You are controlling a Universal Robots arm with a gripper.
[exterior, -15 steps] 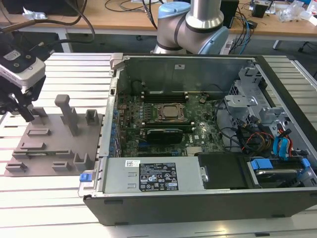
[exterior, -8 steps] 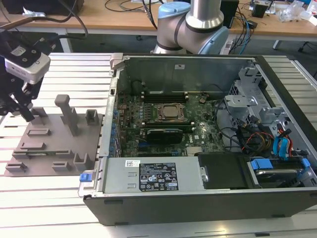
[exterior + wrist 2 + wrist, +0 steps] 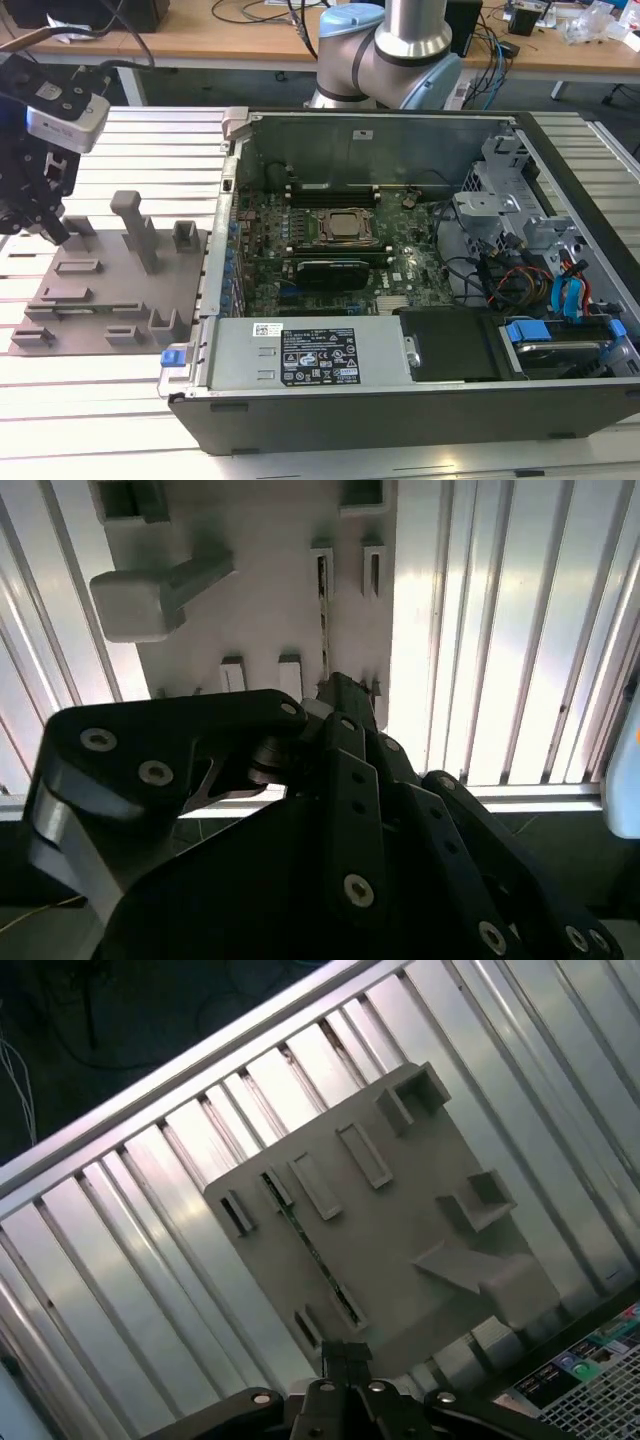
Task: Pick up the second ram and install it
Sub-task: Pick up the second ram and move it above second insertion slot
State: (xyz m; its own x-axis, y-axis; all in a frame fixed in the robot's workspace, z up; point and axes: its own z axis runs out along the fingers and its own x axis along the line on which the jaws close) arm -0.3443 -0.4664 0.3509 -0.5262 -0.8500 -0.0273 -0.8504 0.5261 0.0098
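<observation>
The second ram [image 3: 306, 1246] is a thin green strip standing on edge in a slot of the grey fixture plate [image 3: 400, 1230]; in the second wrist view the ram [image 3: 323, 610] is a narrow line between the plate's [image 3: 270, 600] small brackets. My gripper [image 3: 50, 228] hangs over the plate's [image 3: 110, 290] far-left corner in the exterior view. In both wrist views the gripper [image 3: 346, 1352] [image 3: 345, 690] sits well above one end of the ram, shut, fingers together and apart from it.
An open computer case [image 3: 400, 370] lies at the exterior view's right of the plate, with the motherboard, CPU socket [image 3: 345, 228] and memory slots [image 3: 335, 187] inside. An upright post [image 3: 135, 225] rises from the plate. A ribbed metal table [image 3: 150, 140] lies beneath.
</observation>
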